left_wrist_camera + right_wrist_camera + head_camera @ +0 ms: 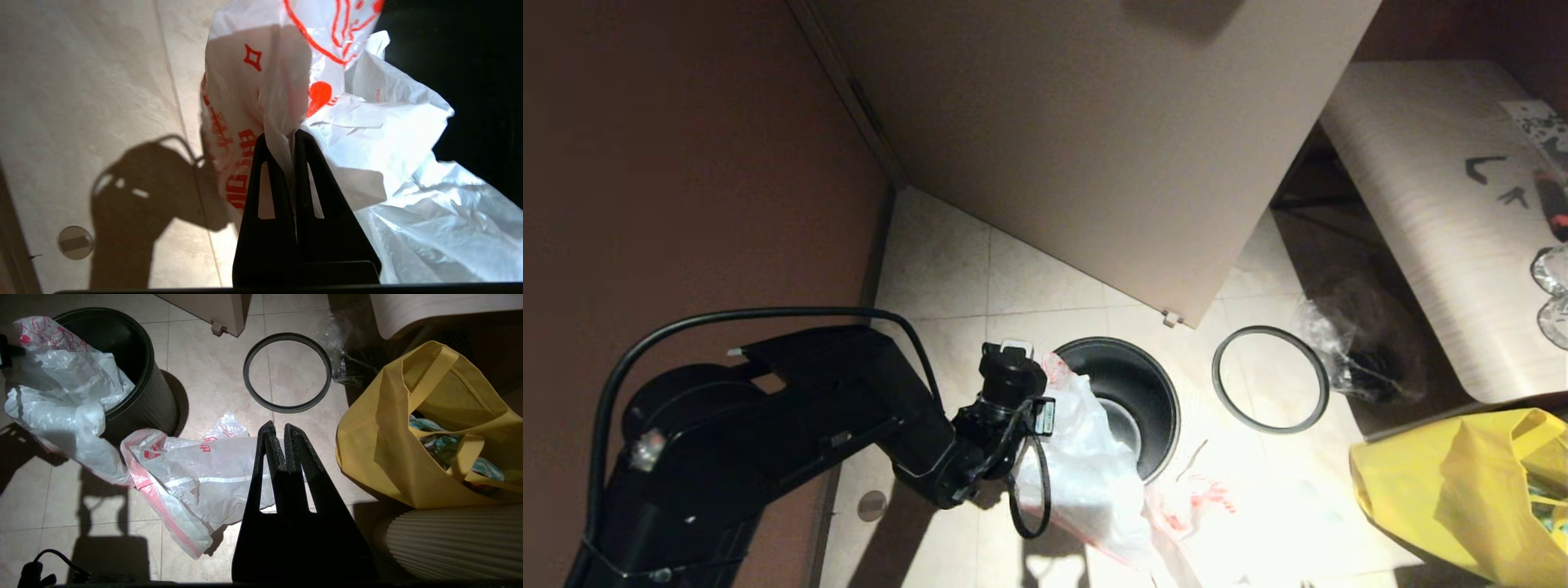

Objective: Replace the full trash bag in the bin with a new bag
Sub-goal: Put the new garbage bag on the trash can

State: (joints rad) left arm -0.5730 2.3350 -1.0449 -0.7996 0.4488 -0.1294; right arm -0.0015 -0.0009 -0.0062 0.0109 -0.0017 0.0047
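The new bag (261, 73) is thin, soft and very light, so it is judged to bend and flop any way it is pulled, and its smooth film could slip out of a weak pinch or tear if tugged hard. It is best taken at a bunched fold near its edge, and that is where it is taken now: a twist of film is pinched tight between the closed fingers of the left gripper (282, 141), with the red print spread just past the fingertips and white film billowing to one side of them. In the head view the bag is draped over the near edge of the bin (1152, 392) and hangs down its outside, right beside the left gripper (1045, 371). The left arm is reached forward and low, its wrist bent toward the bin's rim. The grey rim ring (1270, 380) lies flat on the floor, apart from the bin. Another crumpled white bag (196, 473) with a pink edge lies on the floor just ahead of the right gripper (276, 430), whose fingers are closed on nothing. A yellow tote (408, 428) stands off to one side of those fingers.
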